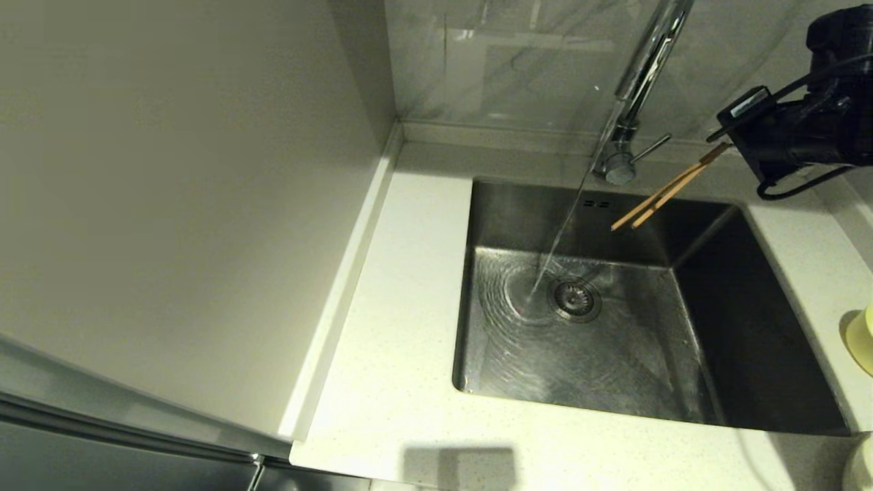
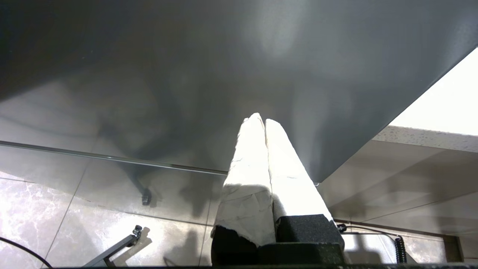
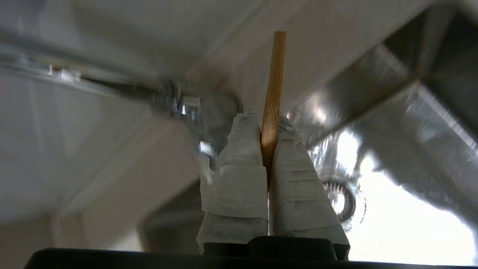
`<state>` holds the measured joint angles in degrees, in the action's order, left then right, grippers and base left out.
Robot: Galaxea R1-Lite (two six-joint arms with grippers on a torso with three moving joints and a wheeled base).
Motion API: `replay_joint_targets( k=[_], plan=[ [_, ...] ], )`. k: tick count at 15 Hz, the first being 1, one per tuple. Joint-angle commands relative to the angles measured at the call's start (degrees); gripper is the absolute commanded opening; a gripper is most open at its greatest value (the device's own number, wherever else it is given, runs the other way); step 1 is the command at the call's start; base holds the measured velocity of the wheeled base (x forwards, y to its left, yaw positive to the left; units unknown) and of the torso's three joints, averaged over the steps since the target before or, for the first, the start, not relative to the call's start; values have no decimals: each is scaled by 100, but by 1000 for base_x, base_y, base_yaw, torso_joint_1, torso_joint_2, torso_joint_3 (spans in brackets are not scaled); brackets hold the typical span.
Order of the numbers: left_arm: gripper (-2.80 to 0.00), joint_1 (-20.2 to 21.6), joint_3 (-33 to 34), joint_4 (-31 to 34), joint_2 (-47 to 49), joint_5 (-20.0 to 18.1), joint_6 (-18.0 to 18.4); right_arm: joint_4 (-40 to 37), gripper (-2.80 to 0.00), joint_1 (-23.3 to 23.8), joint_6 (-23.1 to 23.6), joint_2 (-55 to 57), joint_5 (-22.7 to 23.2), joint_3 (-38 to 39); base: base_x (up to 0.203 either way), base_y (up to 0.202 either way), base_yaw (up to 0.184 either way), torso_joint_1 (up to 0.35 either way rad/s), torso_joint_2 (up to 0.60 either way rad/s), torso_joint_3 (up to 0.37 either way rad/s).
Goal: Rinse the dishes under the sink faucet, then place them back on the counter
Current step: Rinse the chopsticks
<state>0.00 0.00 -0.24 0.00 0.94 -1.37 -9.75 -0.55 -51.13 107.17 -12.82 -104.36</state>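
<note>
Two brown wooden chopsticks (image 1: 658, 196) slant down over the back of the sink (image 1: 750, 327), and my right gripper (image 1: 721, 146) is shut on their upper ends. In the right wrist view they stick out as one stick (image 3: 274, 74) from between the white-wrapped fingers of that gripper (image 3: 267, 119). The chrome sink faucet (image 1: 644, 68) is running. Its water stream (image 1: 566, 225) falls beside the drain strainer (image 1: 575, 299), a little left of the chopstick tips and apart from them. A pale yellow-green bowl (image 1: 863, 337) shows at the counter's right edge. My left gripper (image 2: 261, 121) is shut and holds nothing.
The white speckled counter (image 1: 395, 327) surrounds the sink, with a grey cabinet side (image 1: 170, 204) rising at its left. The faucet's thin lever (image 1: 651, 149) points toward the chopsticks. A cream-white rim (image 1: 861, 470) peeks in at the lower right corner. The left gripper hangs high above a tiled floor (image 2: 56, 209).
</note>
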Motion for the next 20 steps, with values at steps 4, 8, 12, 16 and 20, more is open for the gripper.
replay_joint_targets(
  k=[4, 8, 12, 16, 20],
  plan=[
    [-280, 0, 0, -2, -9, 3, -4, 28, -280, -589, 41, 171, -923, -325, 0, 0, 0, 0, 0, 0],
    [-280, 0, 0, -2, -9, 3, -4, 65, -280, -987, 164, 266, -1399, -634, 0, 0, 0, 0, 0, 0],
    [-280, 0, 0, -2, -9, 3, -4, 669, -280, -1280, 173, 374, -1531, -876, 0, 0, 0, 0, 0, 0],
    [-280, 0, 0, -2, -9, 3, -4, 891, -280, -1554, 164, 427, -1694, -861, 0, 0, 0, 0, 0, 0],
    [-280, 0, 0, -2, -9, 3, -4, 905, -280, -1589, 156, 445, -1697, -850, 0, 0, 0, 0, 0, 0]
  ],
)
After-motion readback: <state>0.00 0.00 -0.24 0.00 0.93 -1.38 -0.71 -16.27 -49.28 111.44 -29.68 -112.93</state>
